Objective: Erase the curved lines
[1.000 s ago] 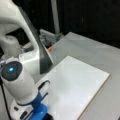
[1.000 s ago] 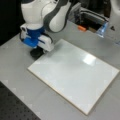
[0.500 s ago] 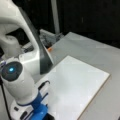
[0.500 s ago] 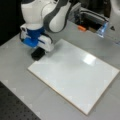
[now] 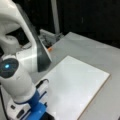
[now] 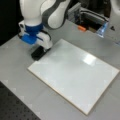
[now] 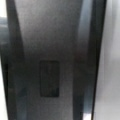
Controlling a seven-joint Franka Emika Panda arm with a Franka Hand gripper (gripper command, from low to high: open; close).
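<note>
Gripper open above black eraser, parked at whiteboard corner at 10 o'clock; curve lines not discernible on the board, so bearing from eraser unknown.

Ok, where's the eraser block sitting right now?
In a front view the black eraser block sits under the hand at the white board's left corner, partly on the grey table.

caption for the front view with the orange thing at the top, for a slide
Gripper open above a black eraser block at the white board corner; no curve lines visible.
</note>
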